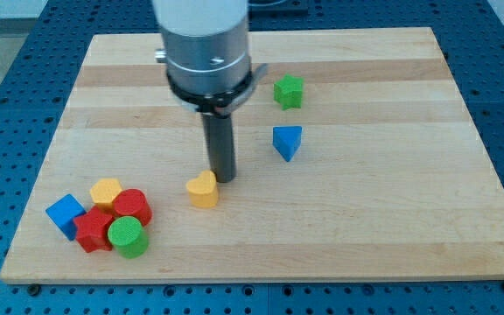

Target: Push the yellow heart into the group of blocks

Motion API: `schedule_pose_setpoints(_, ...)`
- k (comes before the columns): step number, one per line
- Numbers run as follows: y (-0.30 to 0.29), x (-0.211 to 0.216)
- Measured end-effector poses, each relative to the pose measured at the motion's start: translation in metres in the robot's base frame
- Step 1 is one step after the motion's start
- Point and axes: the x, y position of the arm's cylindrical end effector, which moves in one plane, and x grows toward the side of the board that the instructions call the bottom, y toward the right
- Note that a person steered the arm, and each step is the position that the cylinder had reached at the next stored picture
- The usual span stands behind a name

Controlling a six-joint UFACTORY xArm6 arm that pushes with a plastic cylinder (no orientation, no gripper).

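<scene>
The yellow heart (203, 189) lies on the wooden board (366, 219) a little left of the middle, toward the view's bottom. My tip (223, 179) stands just to the heart's upper right, touching or almost touching it. The group of blocks sits at the view's bottom left: a blue cube (66, 214), a yellow block (106, 191), a red cylinder (132, 206), a red block (93, 230) and a green cylinder (127, 236), packed together. The heart is apart from the group, to its right.
A green block (289, 91) and a blue triangular block (287, 141) lie apart to the right of my rod, in the board's upper middle. The arm's grey body (204, 44) hangs over the board's top.
</scene>
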Motion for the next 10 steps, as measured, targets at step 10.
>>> schedule_pose_setpoints(10, -0.012, 0.036)
